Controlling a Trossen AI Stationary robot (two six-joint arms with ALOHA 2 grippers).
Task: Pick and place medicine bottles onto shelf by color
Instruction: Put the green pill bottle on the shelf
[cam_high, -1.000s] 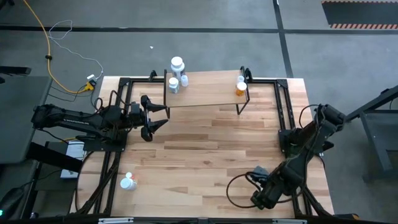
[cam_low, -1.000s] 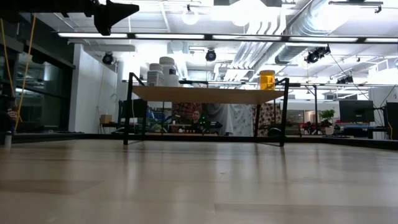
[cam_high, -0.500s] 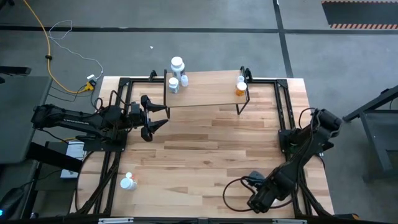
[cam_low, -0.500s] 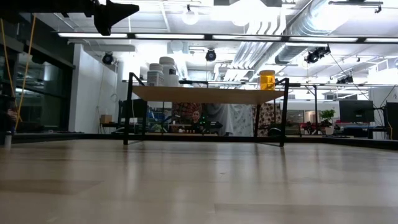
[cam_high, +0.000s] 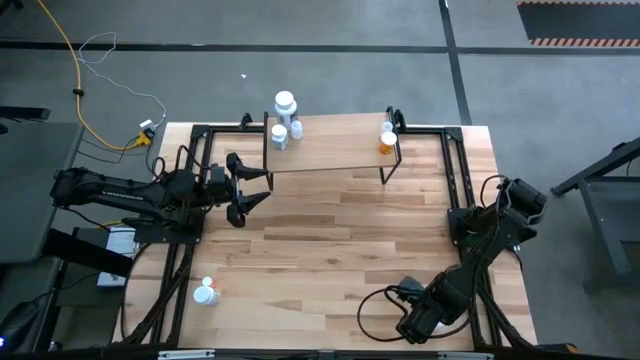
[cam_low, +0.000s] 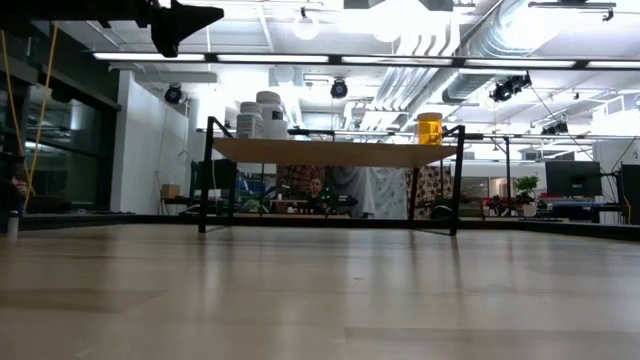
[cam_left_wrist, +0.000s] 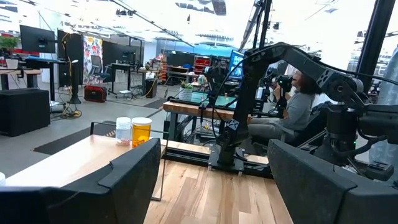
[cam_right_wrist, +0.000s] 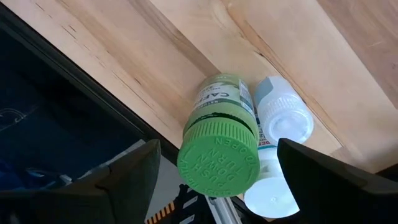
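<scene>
The shelf (cam_high: 330, 145) stands at the table's far side. White medicine bottles (cam_high: 284, 120) stand at its left end, and an orange one (cam_high: 386, 142) beside a small white one stands at its right end. A white bottle with a bit of red at its side sits on the table at the near left. A green bottle (cam_right_wrist: 219, 146) and two white bottles (cam_right_wrist: 281, 127) stand together at the near right edge. My right gripper (cam_right_wrist: 217, 149) hangs open above them, pointing down, with the green cap between its fingers and untouched. My left gripper (cam_high: 248, 190) waits open at the left, level.
The table's black frame rail (cam_right_wrist: 74, 93) runs close beside the green bottle, with the floor beyond it. A loop of black cable (cam_high: 375, 310) hangs by the right arm. Bare wood lies between the shelf and the near edge. A person (cam_left_wrist: 298, 106) sits in the room behind.
My right gripper has come down a little toward the green and white bottles at the near right edge, still open. The bottles have not moved.
</scene>
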